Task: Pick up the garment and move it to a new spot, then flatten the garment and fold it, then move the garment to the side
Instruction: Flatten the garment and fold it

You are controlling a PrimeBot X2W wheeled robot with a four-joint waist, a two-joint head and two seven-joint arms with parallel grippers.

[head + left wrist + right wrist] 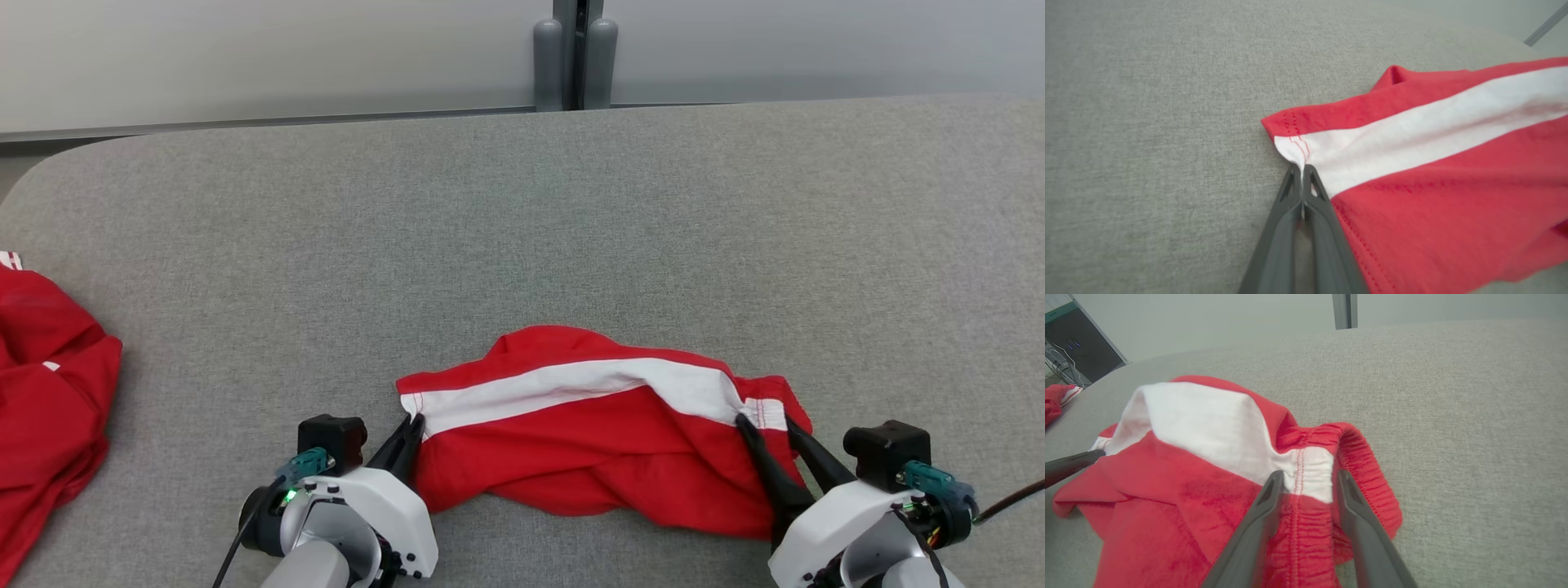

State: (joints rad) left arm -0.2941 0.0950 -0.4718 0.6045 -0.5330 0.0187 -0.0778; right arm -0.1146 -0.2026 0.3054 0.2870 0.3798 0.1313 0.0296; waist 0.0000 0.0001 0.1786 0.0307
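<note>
Cloth of a grey, flecked weave covers the table, a broad flat surface with a rounded far-left corner. Beyond its far edge stands a pale, smooth wall.

The garment lies on the near middle of the table, between the two arms. It is a red knit piece, soft and rumpled, bunched into a low wide heap with folds along its near edge. A white stripe runs across it from left to right, widening toward the right. At the right end the stripe meets a gathered, ribbed elastic waistband that curls up in a loop. Red stitching crosses the white at both ends.

A second red cloth lies crumpled at the far left edge of the table, well apart from the garment, with small bits of white showing.

The left gripper has its dark fingers pressed together, pinching the left hem corner of the garment right where the white stripe ends. The right gripper has its fingers spread, one on each side of the white stitched patch at the waistband; whether they touch the fabric I cannot tell.

Two rounded grey posts stand side by side at the far middle, just behind the table.
</note>
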